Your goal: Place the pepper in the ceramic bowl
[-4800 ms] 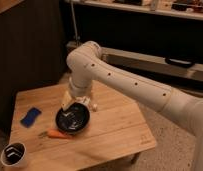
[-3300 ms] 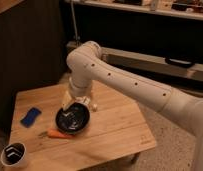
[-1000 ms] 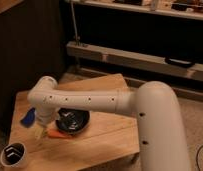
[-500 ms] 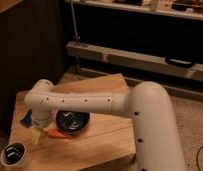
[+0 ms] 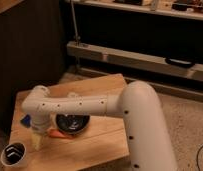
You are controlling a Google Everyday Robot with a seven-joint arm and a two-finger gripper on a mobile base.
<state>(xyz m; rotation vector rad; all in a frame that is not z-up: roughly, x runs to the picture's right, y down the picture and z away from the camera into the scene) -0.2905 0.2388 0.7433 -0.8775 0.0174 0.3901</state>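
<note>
The ceramic bowl (image 5: 73,123) is glossy black and sits on the wooden table (image 5: 95,145) left of the middle, partly hidden behind my white arm. The orange pepper (image 5: 58,133) lies on the table just in front of the bowl's left side; only a short piece shows past the arm. My gripper (image 5: 37,141) hangs down from the wrist at the table's front left, just left of the pepper's end and close above the wood.
A blue block (image 5: 26,120) peeks out behind the wrist at the left. A small black white-rimmed cup (image 5: 14,154) stands at the front left corner. My arm (image 5: 95,105) spans the table. Dark shelving stands behind.
The arm has swung from over the bowl to the table's left side. The gripper has come down in front of the blue block, beside the pepper's left end.
</note>
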